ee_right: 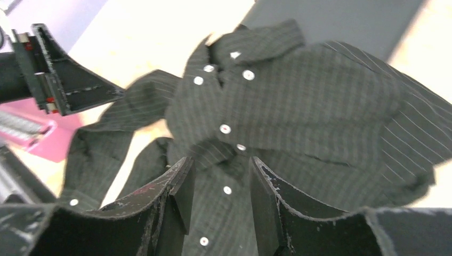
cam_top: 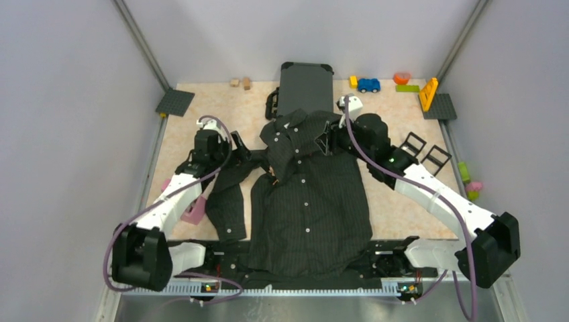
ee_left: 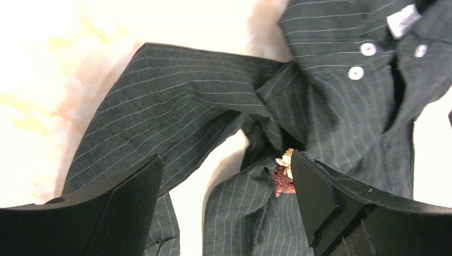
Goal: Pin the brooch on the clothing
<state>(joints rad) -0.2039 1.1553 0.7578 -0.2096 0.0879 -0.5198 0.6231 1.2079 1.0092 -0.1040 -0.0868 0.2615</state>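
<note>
The black pinstriped shirt in front of me lies buttoned and face up, its collar against the dark suitcase. A small red-and-gold brooch sits on its rumpled chest, nearer me than the suitcase.

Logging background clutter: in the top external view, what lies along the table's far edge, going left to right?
Dark baseplate → two wooden blocks → dark suitcase → yellow block → blue toy car → green brick → yellow piece.

Left gripper jaws wide apart, brooch on pinstriped shirt, beside one jaw
</note>
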